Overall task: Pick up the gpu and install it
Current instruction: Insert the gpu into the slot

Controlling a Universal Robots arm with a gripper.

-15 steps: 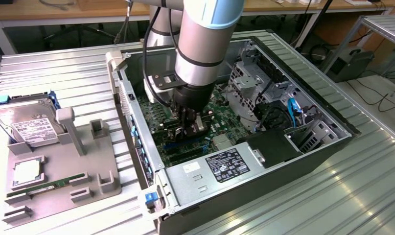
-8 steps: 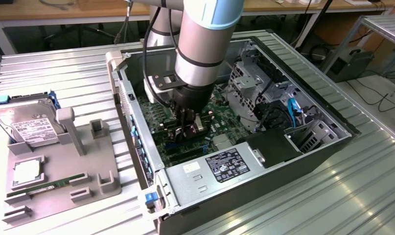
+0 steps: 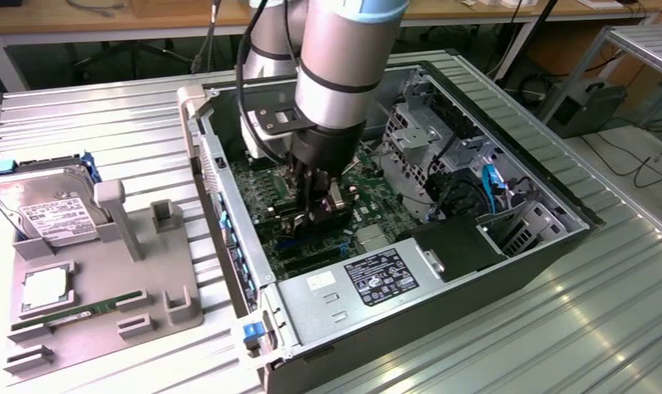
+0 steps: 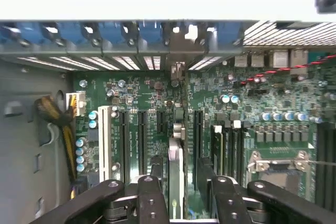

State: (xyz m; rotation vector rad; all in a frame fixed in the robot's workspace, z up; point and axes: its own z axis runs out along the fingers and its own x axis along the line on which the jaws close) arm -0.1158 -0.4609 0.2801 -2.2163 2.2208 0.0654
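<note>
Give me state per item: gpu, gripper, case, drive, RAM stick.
gpu: edge-on, standing upright at the motherboard slots.
gripper: part open around the gpu, down inside the case.
computer case: side open, lying flat.
hard drive: propped in the gray holder tray, untouched.
RAM stick: lying in its tray slot.

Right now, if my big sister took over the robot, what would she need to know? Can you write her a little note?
Gripper: part open around the gpu, which stands edge-on and upright, down inside the open computer case.
GPU: at the green motherboard, in line with the long expansion slots; its metal bracket end points at the case's rear slot openings.
Done: gpu picked up and carried into the case.
Left: whether it is fully seated in its slot cannot be told, but it is released.
Elsewhere: hard drive and RAM stick sit on the grey parts tray.
</note>
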